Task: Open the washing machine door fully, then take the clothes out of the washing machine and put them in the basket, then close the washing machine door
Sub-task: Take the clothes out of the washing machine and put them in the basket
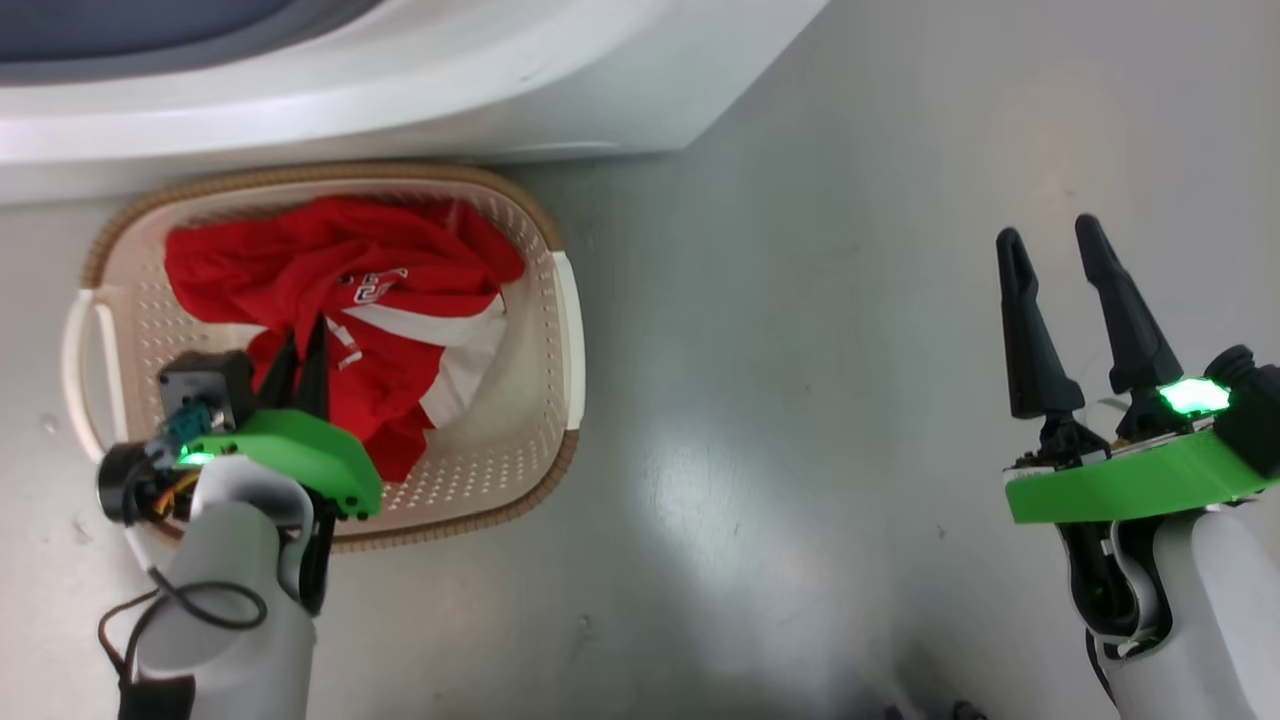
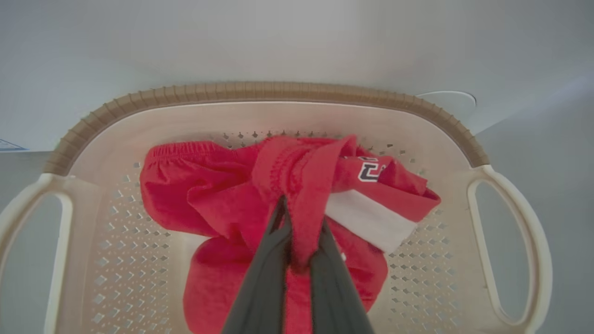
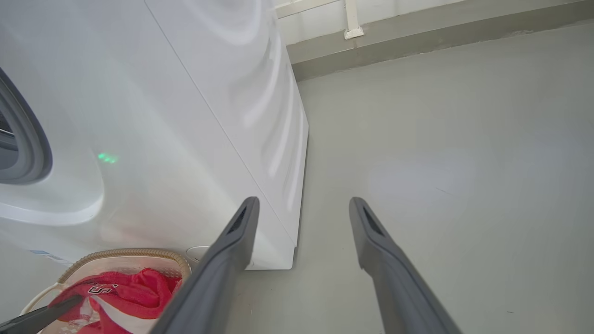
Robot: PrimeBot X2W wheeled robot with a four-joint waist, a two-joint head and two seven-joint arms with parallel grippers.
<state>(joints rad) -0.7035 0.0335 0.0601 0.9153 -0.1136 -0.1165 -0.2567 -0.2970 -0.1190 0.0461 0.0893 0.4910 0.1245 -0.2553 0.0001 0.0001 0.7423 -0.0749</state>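
Observation:
The cream basket [image 1: 565, 330] with a brown rim stands on the floor in front of the white washing machine [image 1: 400, 90]. Red clothes [image 1: 340, 290] with white panels lie inside it. My left gripper [image 1: 300, 345] reaches down into the basket, shut on a fold of the red clothes [image 2: 301, 185], which runs up between its dark fingers [image 2: 264, 269]. My right gripper [image 1: 1050, 240] hangs over bare floor at the right, open and holding nothing. In the right wrist view its fingers [image 3: 232, 241] point past the washing machine [image 3: 162, 116] corner, with the basket [image 3: 134, 254] at lower left. The door is out of view.
The grey gasket of the washer opening [image 3: 23, 139] shows at the left edge. Grey floor [image 1: 850, 350] spreads wide to the right of the basket. A wall base [image 3: 417, 32] runs behind the machine.

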